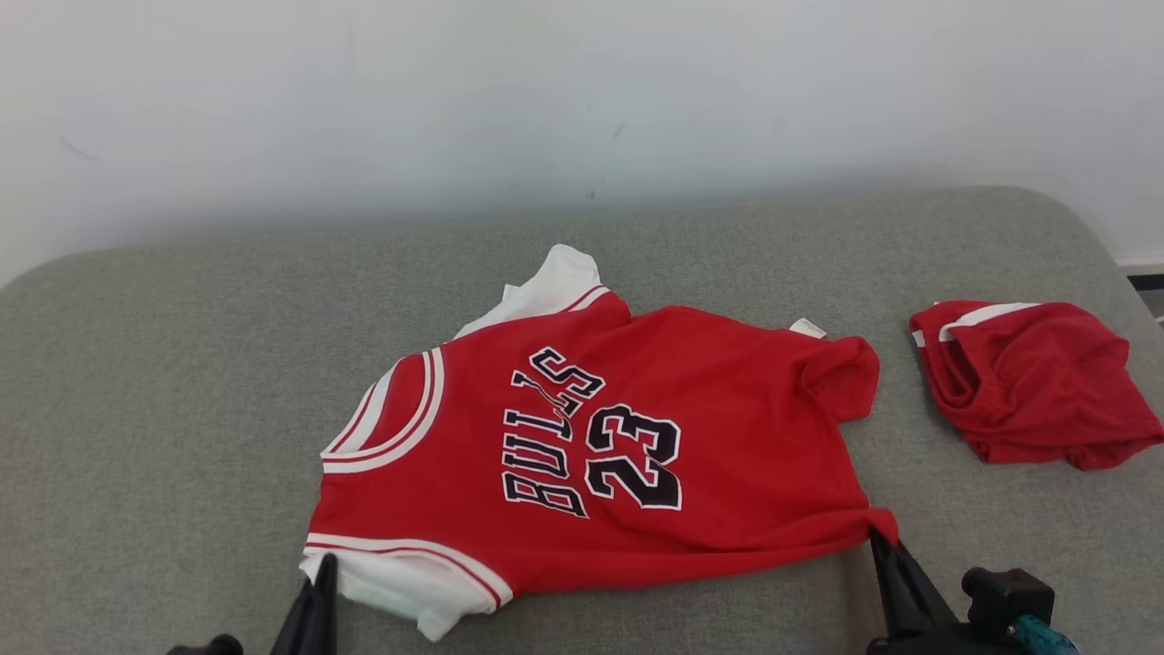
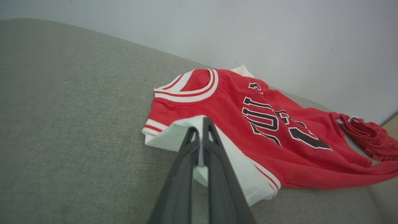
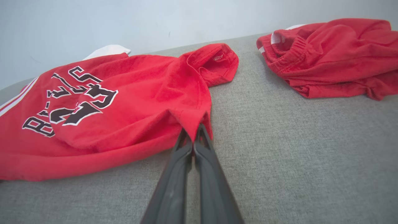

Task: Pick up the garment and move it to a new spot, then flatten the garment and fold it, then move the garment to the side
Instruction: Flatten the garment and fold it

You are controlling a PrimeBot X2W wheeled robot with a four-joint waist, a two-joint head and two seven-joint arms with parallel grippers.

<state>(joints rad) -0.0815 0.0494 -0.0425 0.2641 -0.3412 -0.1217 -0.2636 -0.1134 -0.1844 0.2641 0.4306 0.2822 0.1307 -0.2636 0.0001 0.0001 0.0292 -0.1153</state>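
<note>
The garment is a red jersey with white sleeves and black "BULLS 23" lettering, lying mostly spread on the grey cushion, neck to the left. My left gripper is shut on its near white sleeve; the wrist view shows white cloth pinched between the left gripper's jaws. My right gripper is shut on the garment's near hem corner, red cloth draped over the right gripper's tips. The far hem corner is folded over.
A second red garment, crumpled with a white stripe, lies on the cushion to the right, also seen as the red pile. A pale wall stands behind. Bare grey cushion lies left of the jersey.
</note>
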